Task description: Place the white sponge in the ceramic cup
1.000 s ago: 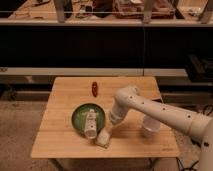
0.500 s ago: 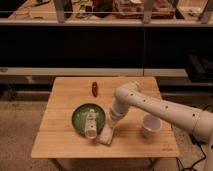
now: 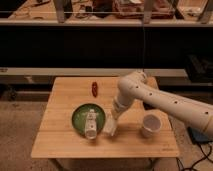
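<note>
Slippage is judged the risk: the white sponge (image 3: 109, 128) is seen just right of the green plate (image 3: 79, 116), the gripper (image 3: 113, 118) at its top, holding it clamped. The ceramic cup (image 3: 150, 125), farther right of the plate, could be knocked over.

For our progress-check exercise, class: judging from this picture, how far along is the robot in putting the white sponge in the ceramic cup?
Done: the claw is at the white sponge, just right of the green plate. In hand: lifting the gripped sponge off the table. Left: carrying it to the ceramic cup, which stands apart to the right, and releasing it inside.
</note>
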Robot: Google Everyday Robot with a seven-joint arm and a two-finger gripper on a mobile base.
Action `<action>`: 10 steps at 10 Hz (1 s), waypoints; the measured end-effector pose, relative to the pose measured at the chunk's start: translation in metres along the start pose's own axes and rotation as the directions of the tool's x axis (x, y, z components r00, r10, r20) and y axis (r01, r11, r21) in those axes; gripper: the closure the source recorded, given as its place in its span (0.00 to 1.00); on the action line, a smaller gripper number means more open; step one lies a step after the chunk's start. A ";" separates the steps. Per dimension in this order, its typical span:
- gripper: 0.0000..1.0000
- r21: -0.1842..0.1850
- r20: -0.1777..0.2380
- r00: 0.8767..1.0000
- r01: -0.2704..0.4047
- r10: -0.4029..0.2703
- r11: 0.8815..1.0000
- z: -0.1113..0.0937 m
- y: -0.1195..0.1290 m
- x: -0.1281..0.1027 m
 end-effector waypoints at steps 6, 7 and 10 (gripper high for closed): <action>1.00 -0.110 -0.076 0.993 -0.094 0.086 0.990 -0.085 0.022 -0.019; 1.00 -0.107 -0.106 0.987 -0.129 0.118 0.986 -0.102 0.026 -0.025; 1.00 -0.123 -0.163 0.968 -0.211 0.190 0.970 -0.136 0.046 -0.047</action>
